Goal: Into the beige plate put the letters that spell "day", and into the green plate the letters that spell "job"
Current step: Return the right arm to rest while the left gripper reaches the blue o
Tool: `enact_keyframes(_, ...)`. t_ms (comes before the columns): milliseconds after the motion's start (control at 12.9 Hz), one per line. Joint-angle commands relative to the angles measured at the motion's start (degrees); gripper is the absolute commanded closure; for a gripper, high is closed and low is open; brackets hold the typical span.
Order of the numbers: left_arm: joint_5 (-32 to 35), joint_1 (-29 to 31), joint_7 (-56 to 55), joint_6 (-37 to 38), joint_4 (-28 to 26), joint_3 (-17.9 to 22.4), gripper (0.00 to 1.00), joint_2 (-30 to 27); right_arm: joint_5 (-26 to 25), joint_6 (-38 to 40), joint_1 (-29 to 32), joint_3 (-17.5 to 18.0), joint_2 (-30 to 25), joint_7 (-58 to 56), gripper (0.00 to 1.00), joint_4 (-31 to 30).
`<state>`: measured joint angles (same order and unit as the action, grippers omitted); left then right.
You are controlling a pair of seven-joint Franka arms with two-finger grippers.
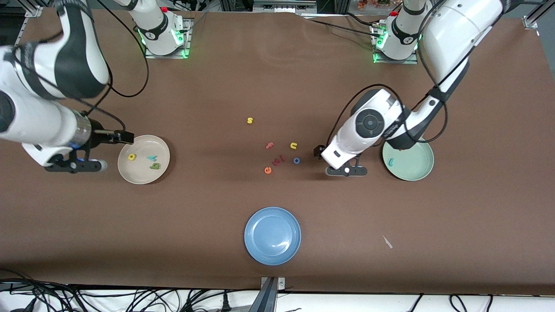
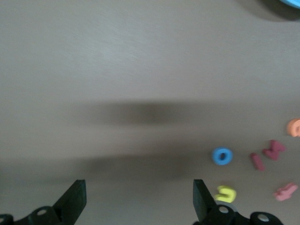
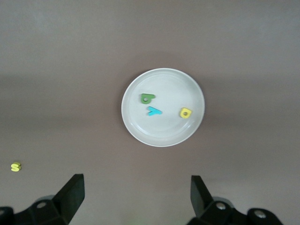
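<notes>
The beige plate [image 1: 162, 147] [image 3: 133, 122] holds the yellow "a" [image 1: 132, 157] [image 3: 185, 113], the teal "y" [image 1: 151, 158] [image 3: 153, 111] and the green "d" [image 1: 154, 166] [image 3: 146, 98]. The green plate [image 1: 416, 171] holds the teal "j" [image 1: 390, 162]. The blue "o" [image 1: 296, 160] [image 2: 222, 156] lies on the table among the loose letters, next to dark pink pieces [image 1: 278, 160] [image 2: 274, 150]; I cannot tell which is the "b". My left gripper [image 1: 347, 171] [image 2: 139, 187] hangs open and empty between the "o" and the green plate. My right gripper [image 1: 76, 165] [image 3: 136, 183] is open and empty beside the beige plate.
Other loose letters are the orange "e" [image 1: 268, 170] [image 2: 294, 127], pink "f" [image 1: 269, 145] [image 2: 286, 191], yellow "u" [image 1: 293, 145] [image 2: 225, 193] and yellow "s" [image 1: 249, 120] [image 3: 16, 166]. A blue plate [image 1: 272, 235] sits nearer the front camera. A pale scrap [image 1: 387, 242] lies beside it.
</notes>
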<state>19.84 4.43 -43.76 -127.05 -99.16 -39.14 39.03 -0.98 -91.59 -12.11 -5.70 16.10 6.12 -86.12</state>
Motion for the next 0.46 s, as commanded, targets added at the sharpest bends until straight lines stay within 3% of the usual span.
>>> enact_keyframes(0,-0.24,-9.57,-5.44,0.93,4.41,6.06,0.00,2.89,-1.05,-2.90,3.06,1.92,-9.40,-0.15,0.00,-7.73)
enact_keyframes(155,-0.59,-17.40,-7.47,0.93,7.74,11.86,0.00,4.47,-1.39,-1.93,4.37,2.80,-11.78,-0.05,0.00,-9.59)
enact_keyframes(387,-0.34,-22.87,-10.98,0.93,10.91,14.00,0.00,6.49,-1.49,-1.84,4.82,2.89,-13.89,-0.41,0.00,-9.77)
